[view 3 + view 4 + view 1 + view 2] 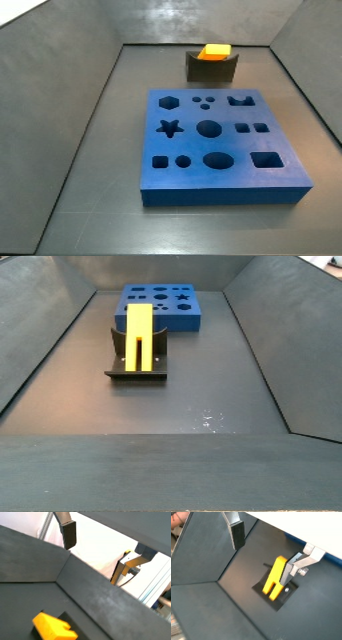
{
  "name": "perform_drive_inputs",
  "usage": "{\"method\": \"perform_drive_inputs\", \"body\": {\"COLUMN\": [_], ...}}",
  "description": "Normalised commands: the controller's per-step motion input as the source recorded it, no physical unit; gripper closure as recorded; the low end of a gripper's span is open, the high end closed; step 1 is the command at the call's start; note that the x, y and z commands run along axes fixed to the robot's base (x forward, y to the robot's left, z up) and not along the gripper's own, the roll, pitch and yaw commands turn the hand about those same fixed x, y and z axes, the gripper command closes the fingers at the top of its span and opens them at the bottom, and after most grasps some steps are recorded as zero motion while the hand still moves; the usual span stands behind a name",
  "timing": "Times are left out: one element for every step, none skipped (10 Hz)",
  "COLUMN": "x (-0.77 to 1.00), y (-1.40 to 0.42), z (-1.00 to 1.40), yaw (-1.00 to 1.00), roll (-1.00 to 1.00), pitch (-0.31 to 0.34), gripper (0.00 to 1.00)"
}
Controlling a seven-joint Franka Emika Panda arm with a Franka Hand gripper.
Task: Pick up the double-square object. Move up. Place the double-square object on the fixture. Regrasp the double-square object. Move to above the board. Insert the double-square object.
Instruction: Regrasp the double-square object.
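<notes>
Overhead, end effector (pixel 264 543) spread wide, holding nothing; silver fingers (pixel 236 532) with dark pads seen in both wrist views, not seen in either side view. Below and between the fingers in a wrist view: yellow bar (pixel 274 577) leaning in the fixture (pixel 284 594), grooved end down by the base plate. In a side view, bar (pixel 140 342) resting lengthwise on fixture (pixel 136 373), two prongs visible. Blue board (pixel 219 146) flat on tabletop (pixel 100 215), apart from fixture (pixel 210 68), cutouts all unfilled. Bar's end (pixel 52 627) partly shown in a wrist view.
</notes>
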Motion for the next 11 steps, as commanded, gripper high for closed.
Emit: {"method": "perform_drive_inputs", "body": {"x": [0.11, 0.11, 0.1, 0.03, 0.03, 0.04, 0.05, 0.07, 0.08, 0.08, 0.09], "y": [-0.05, -0.05, -0.04, 0.05, 0.05, 0.04, 0.04, 0.03, 0.03, 0.03, 0.02], "z": [-0.01, -0.01, 0.0, -1.0, -1.0, -1.0, -1.0, -1.0, -1.0, -1.0, -1.0], "yaw": [0.17, 0.18, 0.19, 0.22, 0.21, 0.2, 0.17, 0.14, 0.1, 0.09, 0.05], "roll": [0.53, 0.41, 0.23, 0.23, 0.22, 0.2, 0.16, 0.13, 0.1, 0.09, 0.08], "pitch": [0.146, 0.135, 0.103, 0.068, 0.031, 0.006, -0.039, -0.067, -0.098, -0.105, -0.114], "gripper": [0.0, 0.0, 0.0, 0.0, 0.0, 0.0, 0.0, 0.0, 0.0, 0.0, 0.0]}}
